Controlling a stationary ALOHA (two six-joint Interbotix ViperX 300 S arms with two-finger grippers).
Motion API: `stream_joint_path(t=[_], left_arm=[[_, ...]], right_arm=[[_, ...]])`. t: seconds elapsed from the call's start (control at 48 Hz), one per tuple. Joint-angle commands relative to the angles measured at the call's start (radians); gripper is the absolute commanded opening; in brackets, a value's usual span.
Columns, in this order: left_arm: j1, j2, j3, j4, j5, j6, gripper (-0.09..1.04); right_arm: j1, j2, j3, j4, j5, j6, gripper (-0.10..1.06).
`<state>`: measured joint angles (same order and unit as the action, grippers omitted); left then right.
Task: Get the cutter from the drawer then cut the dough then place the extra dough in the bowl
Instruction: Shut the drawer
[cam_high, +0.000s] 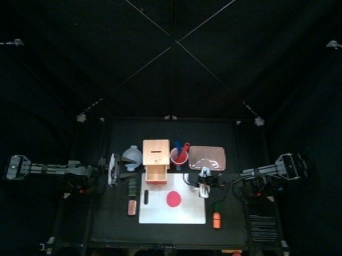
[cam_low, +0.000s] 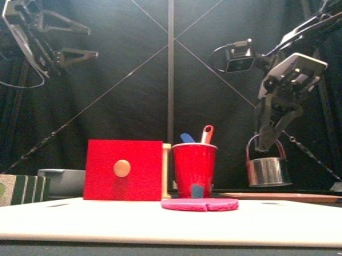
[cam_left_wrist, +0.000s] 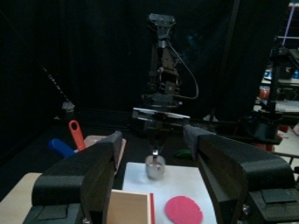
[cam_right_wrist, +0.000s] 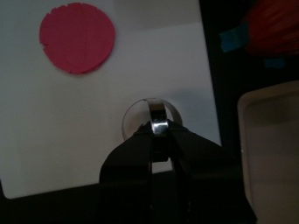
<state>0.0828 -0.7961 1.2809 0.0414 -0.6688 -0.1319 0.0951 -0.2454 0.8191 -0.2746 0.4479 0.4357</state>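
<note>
Cutter, clamped in the right gripper, shows over the board in its wrist view; left gripper splayed.

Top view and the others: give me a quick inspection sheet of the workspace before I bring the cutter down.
Surface: white board lies flat at the table's front.
Job's things: red dough is whole, on the board. The cutter hangs over the board, clear of the dough. The box is behind the board, with the bowl to its left.
Clutter: red cup with knives, and pink tray, both at the back.
Grippers: right gripper is shut on the cutter's handle. The left gripper is open, raised and empty.
Cables: one loops from the right arm's wrist.
Surroundings: black curtains, with other lab equipment seen past them.
</note>
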Motion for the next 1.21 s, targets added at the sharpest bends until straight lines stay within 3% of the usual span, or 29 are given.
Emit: stream_joint_path(t=[0.021, 0.417, 0.688, 0.833, 0.958, 1.104, 1.208], left_arm=[[0.034, 0.002, -0.040, -0.003, -0.009, -0.002, 0.92], [0.143, 0.008, -0.080, -0.058, -0.003, 0.000, 0.91], [0.302, 0.094, -0.137, -0.094, 0.043, -0.005, 0.91], [0.413, 0.224, -0.213, -0.158, 0.164, 0.000, 0.88], [0.494, 0.348, -0.330, -0.103, 0.296, 0.000, 0.82], [0.531, 0.471, -0.514, -0.008, 0.512, -0.003, 0.70], [0.551, 0.554, -0.634, 0.040, 0.660, 0.000, 0.58]], right_arm=[[0.002, 0.003, -0.005, 0.005, -0.025, 0.014, 0.49], [0.002, 0.009, -0.026, 0.032, -0.031, 0.041, 0.78], [-0.011, 0.037, -0.149, -0.041, -0.112, 0.043, 0.79], [-0.021, 0.121, -0.221, -0.017, -0.204, 0.040, 0.78], [-0.015, 0.204, -0.282, -0.020, -0.250, 0.029, 0.77], [0.003, 0.295, -0.370, -0.049, -0.259, 0.029, 0.74], [0.018, 0.350, -0.417, -0.057, -0.256, 0.029, 0.64]])
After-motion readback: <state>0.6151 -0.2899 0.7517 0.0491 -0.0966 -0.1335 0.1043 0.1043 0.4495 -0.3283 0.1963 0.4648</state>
